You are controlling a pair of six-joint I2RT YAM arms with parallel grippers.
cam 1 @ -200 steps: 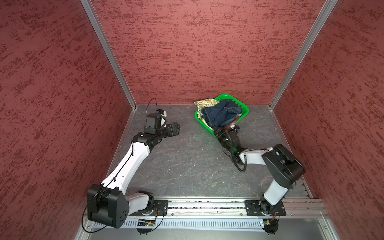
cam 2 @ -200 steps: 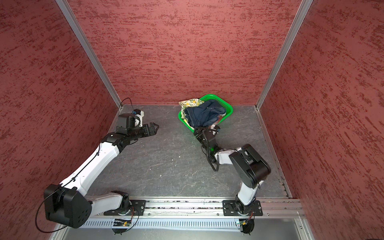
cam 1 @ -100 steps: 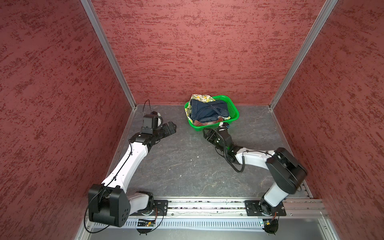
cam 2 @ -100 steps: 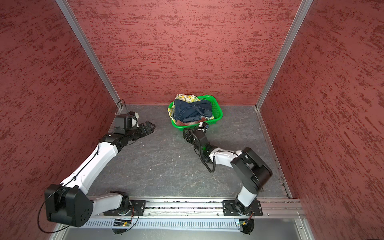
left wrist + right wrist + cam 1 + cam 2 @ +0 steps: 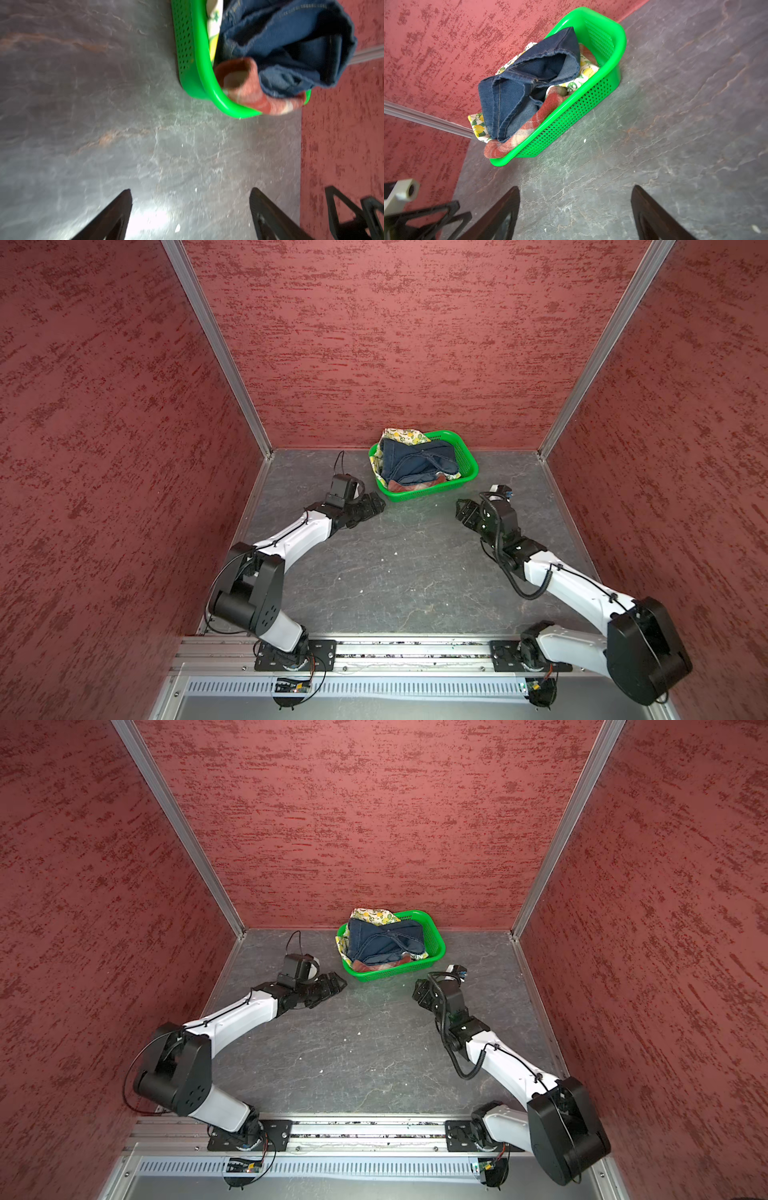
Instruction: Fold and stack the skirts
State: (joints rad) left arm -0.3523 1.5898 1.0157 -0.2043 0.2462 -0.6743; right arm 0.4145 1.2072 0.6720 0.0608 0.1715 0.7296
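Rightward my right gripper (image 5: 463, 510) had drawn back from the green perforated plastic basket (image 5: 419, 491) of cloth skirts (image 5: 419, 460); it and my left gripper (image 5: 376, 506) gaped.

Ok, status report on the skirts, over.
Left gripper open, empty. Right gripper open, empty. Denim skirt, lemon-print skirt, plaid skirt heaped in green basket, unfolded. Nothing blocking.

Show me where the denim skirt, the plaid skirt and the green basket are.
denim skirt (image 5: 419, 460): in a top view, middle of its dark blue cloth.
plaid skirt (image 5: 508, 146): right wrist view, its rolled red-and-cream edge.
green basket (image 5: 571, 118): right wrist view, its perforated side wall.
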